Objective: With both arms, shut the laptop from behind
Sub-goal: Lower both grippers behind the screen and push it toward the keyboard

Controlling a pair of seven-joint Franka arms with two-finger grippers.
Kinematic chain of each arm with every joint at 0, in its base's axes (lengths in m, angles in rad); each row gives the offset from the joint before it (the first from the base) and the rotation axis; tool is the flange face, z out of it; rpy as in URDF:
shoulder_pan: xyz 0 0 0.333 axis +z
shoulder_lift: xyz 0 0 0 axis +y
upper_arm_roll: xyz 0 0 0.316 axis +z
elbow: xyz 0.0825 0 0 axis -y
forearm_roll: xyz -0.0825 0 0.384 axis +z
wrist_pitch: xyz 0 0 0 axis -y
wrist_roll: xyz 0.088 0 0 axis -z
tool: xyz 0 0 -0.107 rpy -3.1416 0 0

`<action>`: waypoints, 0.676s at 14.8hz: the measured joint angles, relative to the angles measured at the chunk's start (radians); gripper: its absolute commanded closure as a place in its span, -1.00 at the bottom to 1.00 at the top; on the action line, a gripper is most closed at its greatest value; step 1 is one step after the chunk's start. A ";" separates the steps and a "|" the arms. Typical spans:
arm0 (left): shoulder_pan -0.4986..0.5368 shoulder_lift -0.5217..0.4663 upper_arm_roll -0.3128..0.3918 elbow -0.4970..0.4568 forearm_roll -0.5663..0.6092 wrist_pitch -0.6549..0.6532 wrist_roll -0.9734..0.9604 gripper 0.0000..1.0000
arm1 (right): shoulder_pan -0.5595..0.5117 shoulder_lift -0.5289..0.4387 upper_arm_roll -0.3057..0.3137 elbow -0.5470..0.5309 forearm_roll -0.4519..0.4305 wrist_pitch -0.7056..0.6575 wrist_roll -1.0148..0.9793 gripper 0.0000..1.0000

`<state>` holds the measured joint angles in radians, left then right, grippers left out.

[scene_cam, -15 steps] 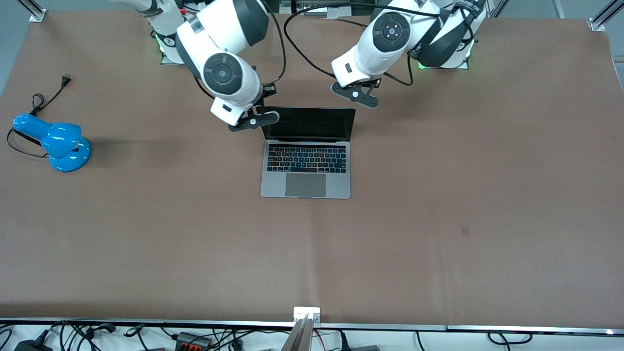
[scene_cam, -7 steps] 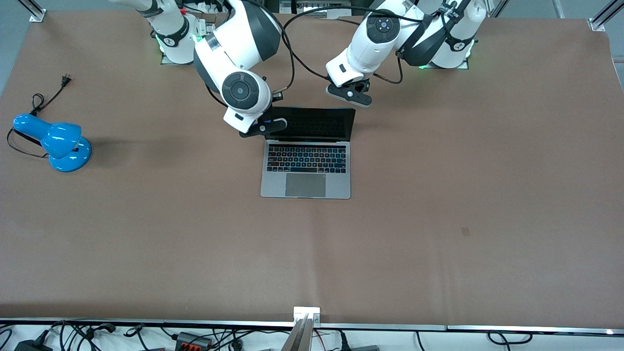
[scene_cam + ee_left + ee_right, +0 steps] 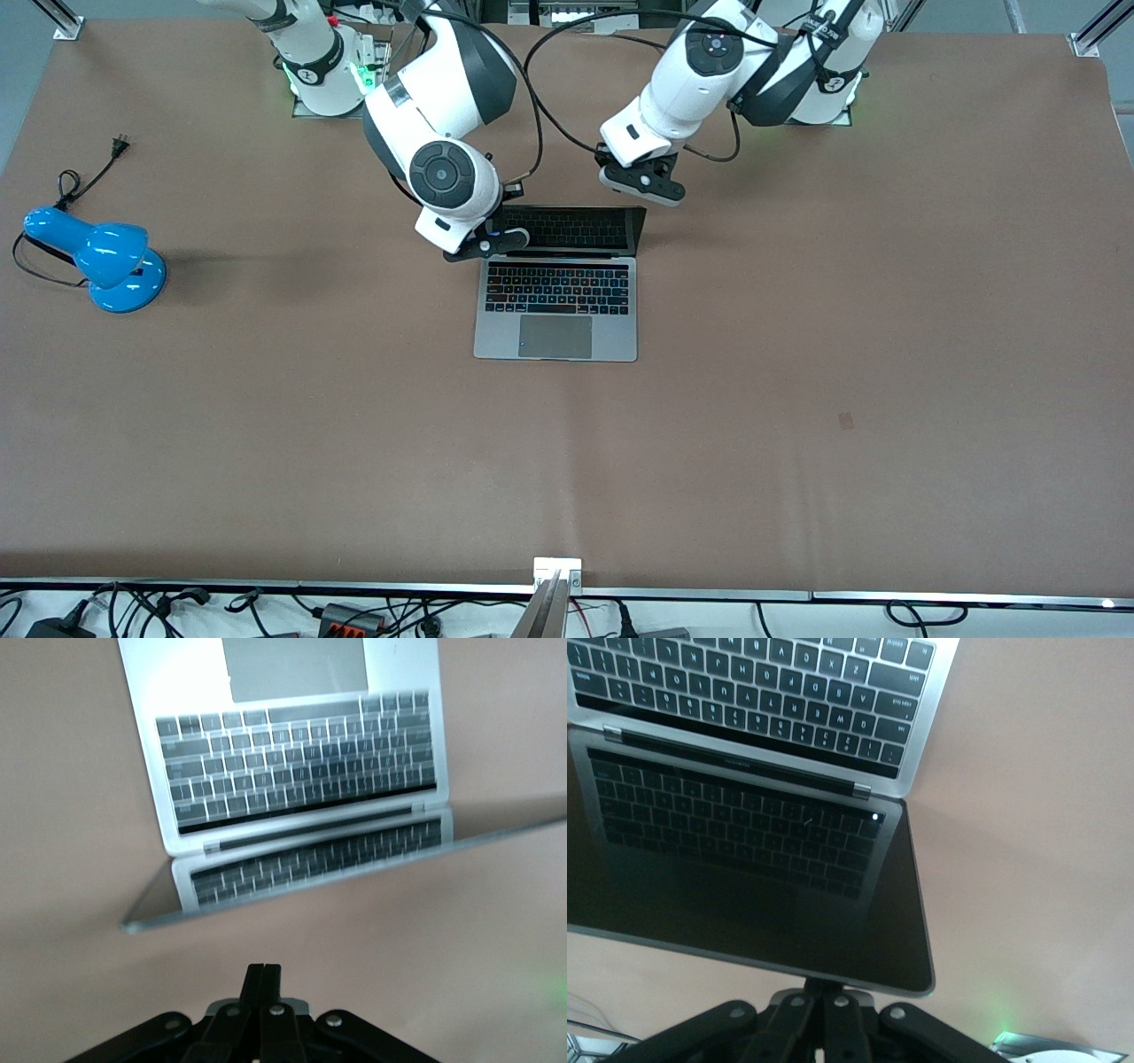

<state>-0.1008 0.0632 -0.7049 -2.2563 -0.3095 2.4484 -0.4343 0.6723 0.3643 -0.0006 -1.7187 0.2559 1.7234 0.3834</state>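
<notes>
The laptop (image 3: 556,297) sits open near the middle of the brown counter (image 3: 797,354), its base flat and its trackpad toward the front camera. Its lid (image 3: 567,229) tilts back from the keyboard, the dark screen mirroring the keys.

The right pincer (image 3: 489,241) is at the lid's top corner toward the right arm's end of the counter; the arm's white wrist covers that corner in the front view. In the right wrist view its fingers (image 3: 824,1014) are pressed together just beside the lid's top edge; actual contact cannot be made out.

The left pincer (image 3: 641,181) is over the counter by the lid's other top corner. In the left wrist view its fingers (image 3: 263,992) are together, clear of the lid's edge. That view is blurred.

A blue lamp (image 3: 99,255) lies well apart, toward the right arm's end.
</notes>
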 measured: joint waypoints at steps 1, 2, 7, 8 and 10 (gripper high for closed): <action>0.004 0.010 0.001 -0.001 0.000 0.026 0.001 0.98 | 0.000 0.000 -0.001 0.002 0.000 0.005 0.000 1.00; 0.008 0.023 0.002 -0.002 0.005 0.052 0.003 0.98 | -0.001 0.001 -0.003 0.002 0.000 0.015 0.000 1.00; 0.069 0.087 0.003 -0.003 0.187 0.131 0.010 0.98 | -0.008 0.044 -0.016 0.027 0.000 0.071 -0.001 1.00; 0.072 0.097 0.004 -0.003 0.192 0.151 0.012 0.98 | -0.013 0.058 -0.018 0.047 0.000 0.072 -0.001 1.00; 0.072 0.116 0.003 -0.002 0.193 0.192 0.013 0.98 | -0.022 0.084 -0.019 0.077 0.000 0.072 -0.001 1.00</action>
<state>-0.0283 0.1788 -0.7015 -2.2588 -0.1166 2.6409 -0.4214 0.6504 0.4483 -0.0192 -1.6418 0.2558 1.7955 0.3820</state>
